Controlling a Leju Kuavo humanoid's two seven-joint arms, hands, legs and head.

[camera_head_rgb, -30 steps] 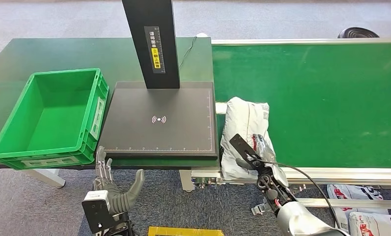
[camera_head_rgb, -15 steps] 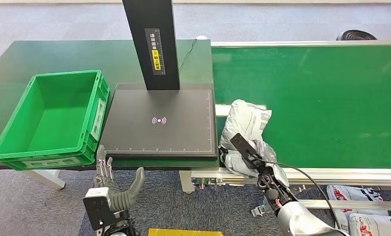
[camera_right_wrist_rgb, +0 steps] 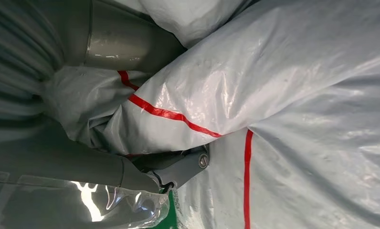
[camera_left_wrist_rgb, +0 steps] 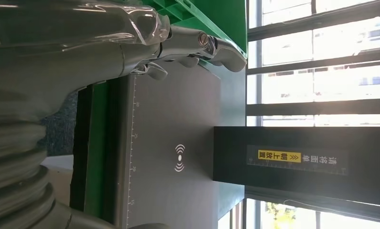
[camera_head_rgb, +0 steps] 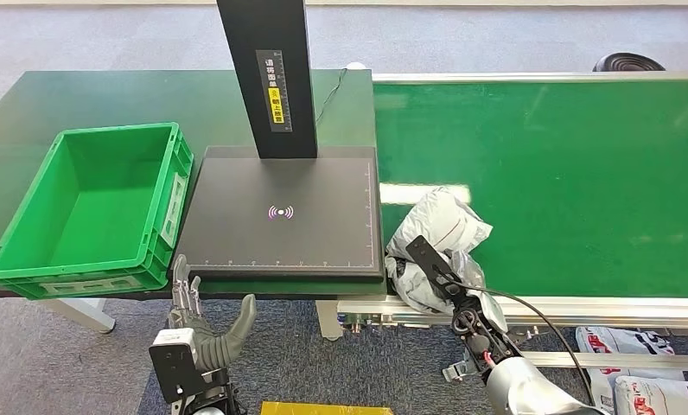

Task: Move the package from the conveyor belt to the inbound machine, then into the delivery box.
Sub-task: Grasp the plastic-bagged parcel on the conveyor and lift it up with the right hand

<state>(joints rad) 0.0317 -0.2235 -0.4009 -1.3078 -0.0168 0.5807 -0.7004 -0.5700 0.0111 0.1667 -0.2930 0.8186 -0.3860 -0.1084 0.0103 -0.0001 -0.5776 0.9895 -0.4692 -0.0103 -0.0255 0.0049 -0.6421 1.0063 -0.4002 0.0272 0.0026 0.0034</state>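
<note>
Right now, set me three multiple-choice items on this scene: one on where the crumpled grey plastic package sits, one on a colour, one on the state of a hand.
1. Where is the crumpled grey plastic package?
A. In the crate
B. At the near edge of the green conveyor belt, beside the scanner plate
C. On the floor

2. What colour is the empty plastic crate?
A. Blue
B. Green
C. Black

3. What is the right hand doing?
A. Gripping the package
B. Hanging open below the table
C. Resting on the flat black scanner plate

Answers: 1 B, the bag lies on the belt's near left corner. 2 B, its walls and floor are green. 3 A, the right wrist view shows fingers closed into the bag's plastic.
</note>
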